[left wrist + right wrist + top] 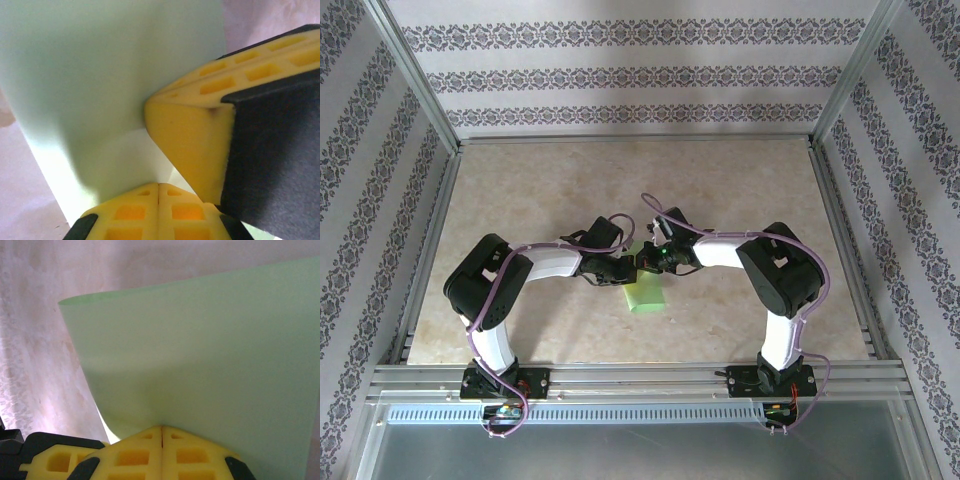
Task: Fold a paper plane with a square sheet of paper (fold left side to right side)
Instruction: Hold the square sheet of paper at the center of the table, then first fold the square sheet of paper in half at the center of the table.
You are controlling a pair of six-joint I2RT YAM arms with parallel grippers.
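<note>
The sheet (645,294) hangs bowed over the middle of the counter (740,170), pinched by the left claw (158,194) and the right claw (161,434), both closed tight on it. It looks feather-light, limp and easily creased, so grips belong near edges or corners, held gently

1. I see the square sheet of paper (646,293) near the middle of the worktop (620,180).
2. Around the middle of its length, the left gripper (625,268) sits left and the right gripper (648,262) just beside it, right.
</note>
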